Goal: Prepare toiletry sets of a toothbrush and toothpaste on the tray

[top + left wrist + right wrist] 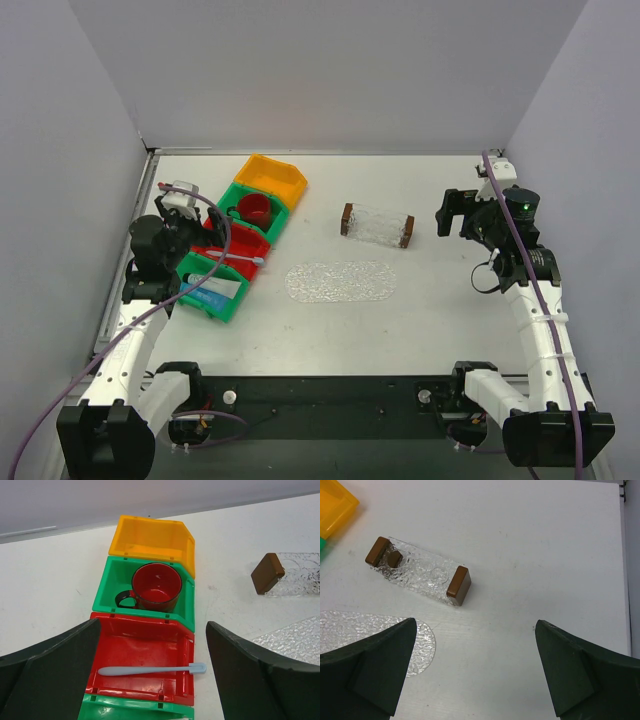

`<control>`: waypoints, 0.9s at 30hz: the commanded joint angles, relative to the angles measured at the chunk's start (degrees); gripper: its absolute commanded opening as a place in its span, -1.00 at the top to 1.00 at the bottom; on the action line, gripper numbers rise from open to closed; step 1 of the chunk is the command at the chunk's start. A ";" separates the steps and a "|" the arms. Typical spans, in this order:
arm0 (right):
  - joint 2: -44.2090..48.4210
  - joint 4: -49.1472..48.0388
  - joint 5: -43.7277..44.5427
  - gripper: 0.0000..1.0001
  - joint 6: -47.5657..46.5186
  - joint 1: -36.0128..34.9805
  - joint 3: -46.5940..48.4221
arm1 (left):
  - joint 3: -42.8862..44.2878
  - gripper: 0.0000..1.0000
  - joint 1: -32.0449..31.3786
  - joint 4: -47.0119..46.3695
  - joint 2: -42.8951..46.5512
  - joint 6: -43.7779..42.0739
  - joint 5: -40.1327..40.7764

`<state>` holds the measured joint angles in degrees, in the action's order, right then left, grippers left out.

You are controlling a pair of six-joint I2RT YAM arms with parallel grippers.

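The toothbrush (152, 669) lies flat in the red bin (140, 647), just ahead of and below the left gripper (153, 625), whose fingers are spread wide with nothing between them. Its long axis runs crosswise to that gripper's view, head to the right. That puts it along the line the jaws close on rather than across it, so I'd reckon the wrist needs a turn before coming down. The left arm is much the nearer. The right gripper (476, 624), likewise spread and empty, hangs well apart over the surface (545, 555) near a clear holder with brown ends (420, 575). The clear oval tray (340, 282) lies between the arms with nothing on it. The toothpaste (207, 296) seems to be in the nearest green bin (228, 305), but from above it shows only as blue and pale shapes, and the left wrist view cuts that bin off.
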<state>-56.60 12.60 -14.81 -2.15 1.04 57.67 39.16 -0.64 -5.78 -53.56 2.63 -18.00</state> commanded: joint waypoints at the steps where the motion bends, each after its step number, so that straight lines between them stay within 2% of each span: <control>1: 0.70 -1.09 -0.13 -1.00 -0.75 -0.34 0.16 | 2.24 -0.95 0.29 -1.43 1.00 -0.52 0.51; 12: 0.61 -1.17 -0.40 -1.00 -0.66 -0.34 0.16 | 4.26 -0.95 0.38 1.38 1.26 -1.14 3.59; 21: -0.70 0.05 -2.59 -1.00 -0.40 -0.34 1.22 | 8.55 -0.95 0.29 5.69 0.48 -9.05 -3.10; 27: -1.58 0.58 -3.12 -1.00 -1.19 -0.42 1.57 | 15.51 -0.91 0.29 16.23 -5.41 -12.39 -2.31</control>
<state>-57.65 13.10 -16.16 -2.70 1.04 57.67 49.15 -0.64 4.43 -56.36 -5.93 -19.42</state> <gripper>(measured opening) 0.999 0.958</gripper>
